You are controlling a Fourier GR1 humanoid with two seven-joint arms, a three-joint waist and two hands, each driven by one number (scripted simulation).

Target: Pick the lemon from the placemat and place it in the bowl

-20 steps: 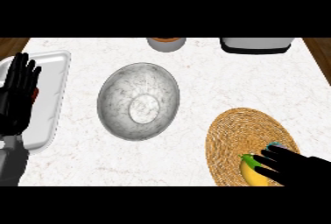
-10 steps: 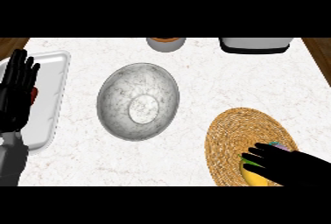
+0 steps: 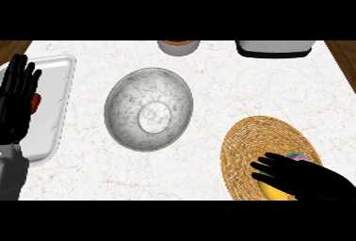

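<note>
Since a second ago, my right hand (image 3: 306,176) has slid further over the lemon (image 3: 272,191); less yellow shows now, and the green end seen before is almost covered. Fingers stretch out over the fruit, not yet grasping it.

Lemon: still on the placemat (image 3: 254,141), at its near side. Only a yellow sliver shows under my palm, bright and smooth, with a trace of green at the finger edge. A small pale lilac patch peeks past my knuckles; cannot tell what it is.

Placemat: round, woven, straw-coloured, at the right of the white marbled surface (image 3: 222,80).

Bowl (image 3: 148,108): grey, speckled, with a paler flat bottom, at mid-surface, well apart from the placemat.

My left hand (image 3: 17,101) rests open, fingers up, over the white tray (image 3: 59,94) at the left edge. Something red shows just beside its fingers.
</note>
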